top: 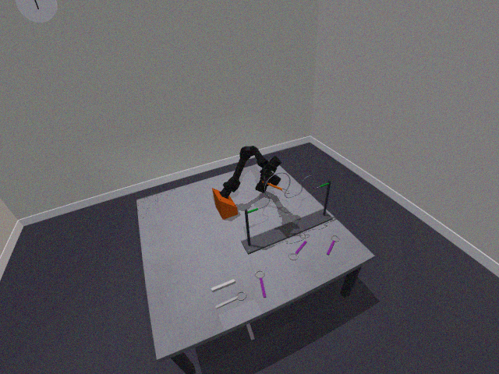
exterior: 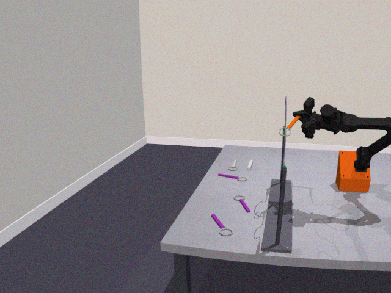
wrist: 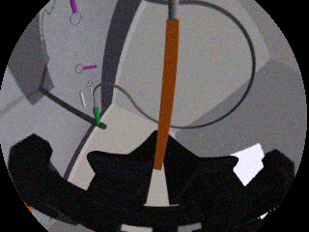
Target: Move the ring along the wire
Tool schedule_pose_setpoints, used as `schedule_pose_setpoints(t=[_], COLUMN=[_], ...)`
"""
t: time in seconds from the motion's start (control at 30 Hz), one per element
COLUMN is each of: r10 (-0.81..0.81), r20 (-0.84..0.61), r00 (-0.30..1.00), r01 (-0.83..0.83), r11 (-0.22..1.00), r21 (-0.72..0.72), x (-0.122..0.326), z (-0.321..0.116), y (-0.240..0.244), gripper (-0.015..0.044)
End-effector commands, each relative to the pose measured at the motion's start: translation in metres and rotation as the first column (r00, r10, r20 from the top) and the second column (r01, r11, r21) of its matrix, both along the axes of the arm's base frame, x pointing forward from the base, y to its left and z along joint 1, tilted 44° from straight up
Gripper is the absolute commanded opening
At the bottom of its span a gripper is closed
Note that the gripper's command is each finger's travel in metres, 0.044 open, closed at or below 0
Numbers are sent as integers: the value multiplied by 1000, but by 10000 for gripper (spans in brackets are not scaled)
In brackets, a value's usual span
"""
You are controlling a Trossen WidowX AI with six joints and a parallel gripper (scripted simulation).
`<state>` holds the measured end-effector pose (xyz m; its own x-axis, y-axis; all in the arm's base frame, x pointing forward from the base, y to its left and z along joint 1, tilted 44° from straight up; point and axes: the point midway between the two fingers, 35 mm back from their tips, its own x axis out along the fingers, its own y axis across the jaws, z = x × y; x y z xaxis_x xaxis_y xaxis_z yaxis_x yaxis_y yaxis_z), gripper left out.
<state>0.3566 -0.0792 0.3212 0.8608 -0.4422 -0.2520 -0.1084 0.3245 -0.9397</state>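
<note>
My gripper (top: 264, 184) (exterior: 299, 116) (wrist: 158, 133) is shut on the orange handle (top: 275, 186) (exterior: 293, 122) (wrist: 169, 87), on the robot's side of the wire. The handle tilts down from the fingers to its ring in the exterior view. The ring (exterior: 283, 135) overlaps the wire (wrist: 253, 63) there, above the base, between the two posts in the top view. Whether it touches the grey wire I cannot tell. The ring is outside the wrist view. Green parts (top: 253, 210) (top: 324, 185) (wrist: 97, 116) sit by the left post (top: 247, 229) and the right post (top: 327, 199).
The posts stand on a dark base (top: 263, 240) (exterior: 268, 241). Purple-handled rings (top: 263, 287) (top: 301, 247) (top: 330, 247), a white-handled ring (top: 226, 302) and a white bar (top: 223, 285) lie on the table beyond it. The orange robot base (top: 225, 207) (exterior: 352, 184) stands on the other side.
</note>
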Motion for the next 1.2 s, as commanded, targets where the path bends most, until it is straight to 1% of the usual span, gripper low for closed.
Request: schedule_pose_setpoints(t=[0.0,0.27,0.47,1.17], r10=[-2,-3,-3,-6], r20=[8,7,7,10], r00=[1000,1000,1000,1000], r01=[3,3,3,4], r11=[999,998,999,981], r21=[-39,-59,-36,196], x=[0,0,0,0], z=[11,21,24,20], y=[-2,-3,-3,-2], gripper=[-150,-150,-150,-150])
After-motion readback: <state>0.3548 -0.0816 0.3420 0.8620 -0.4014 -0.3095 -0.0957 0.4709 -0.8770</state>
